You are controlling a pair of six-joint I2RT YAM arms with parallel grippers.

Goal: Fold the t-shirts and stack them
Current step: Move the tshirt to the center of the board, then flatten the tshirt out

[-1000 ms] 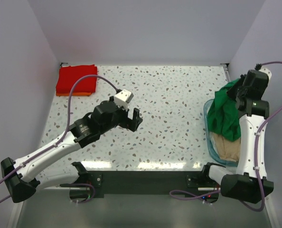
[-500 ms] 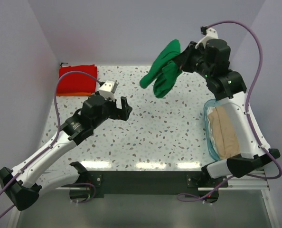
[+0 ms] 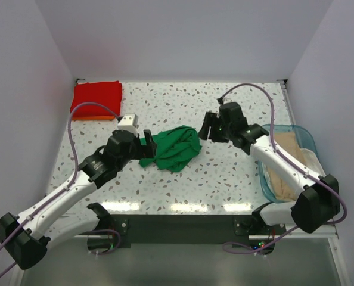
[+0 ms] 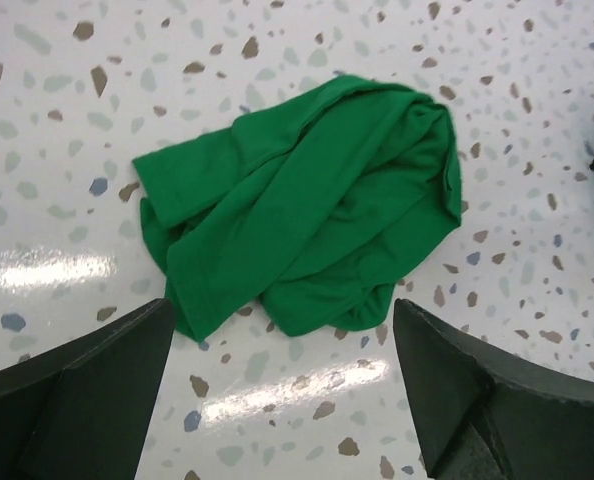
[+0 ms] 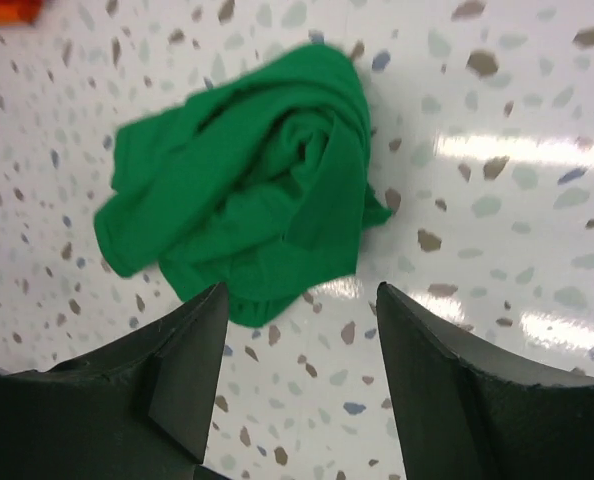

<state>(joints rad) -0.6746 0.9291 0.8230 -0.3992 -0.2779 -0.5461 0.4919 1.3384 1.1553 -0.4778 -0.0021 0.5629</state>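
**Centre of surface: green t-shirt in a heap, both end effectors empty**

The green t-shirt (image 3: pixel 171 149) lies crumpled mid-surface (image 3: pixel 224 173), between the two arms.
- Left end effector (image 4: pixel 277 390): just beside the heap's left edge, jaws spread wide, holding nothing.
- Right end effector (image 5: pixel 297 370): just off the heap's right side, also wide and empty.

Handling, as I read it:
- The cotton is soft and light with no stiffness, so it will drape and drag when lifted.
- Folds overlap, so a deep pinch likely catches several layers.
- It needs spreading flat before any fold.
- The best hold looks like an exposed single edge. The left wrist view shows a loose flap at the heap's near-left.
- I can't tell collar from sleeves.

A folded red t-shirt (image 3: pixel 96 98) sits on an orange one (image 3: pixel 93 118) in the far-left corner. A beige t-shirt (image 3: pixel 287 164) is in the basket (image 3: pixel 302 132) on the right.
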